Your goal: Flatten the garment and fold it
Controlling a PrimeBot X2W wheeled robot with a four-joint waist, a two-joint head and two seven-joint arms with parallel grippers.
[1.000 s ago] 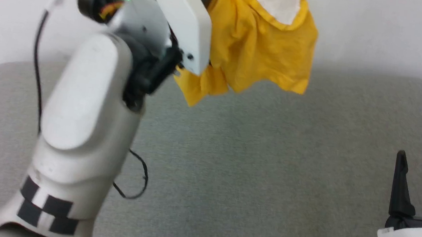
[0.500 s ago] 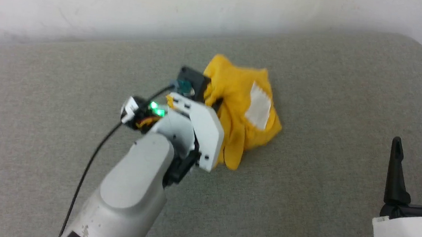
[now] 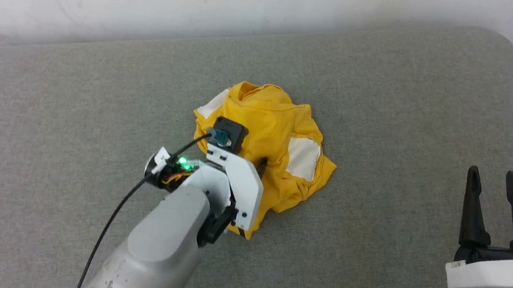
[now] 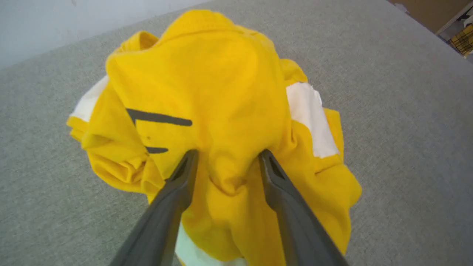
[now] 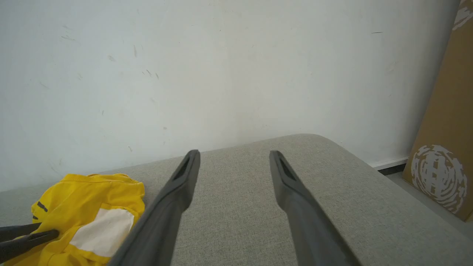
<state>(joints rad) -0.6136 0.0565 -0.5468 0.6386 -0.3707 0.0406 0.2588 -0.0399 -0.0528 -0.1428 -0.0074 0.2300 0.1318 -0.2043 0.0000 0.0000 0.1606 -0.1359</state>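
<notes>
The yellow T-shirt point(image 3: 264, 116) lies in a crumpled heap near the middle of the grey cushion point(image 3: 409, 98), somewhat closer to its far edge than to its near one. A white patch point(image 3: 303, 157) faces up on the heap's right side, and black strokes point(image 4: 162, 119) show on the cloth in the left wrist view. The left gripper point(image 4: 228, 153) is down on the heap with its fingers spread apart — a loose ridge of cloth bulges between them, touching both but not pinched. The right gripper point(image 3: 491, 173) hangs over the cushion's near right corner, well apart from the T-shirt, fingers wide and holding nothing. A white wall point(image 3: 157, 0) runs along the far edge.
</notes>
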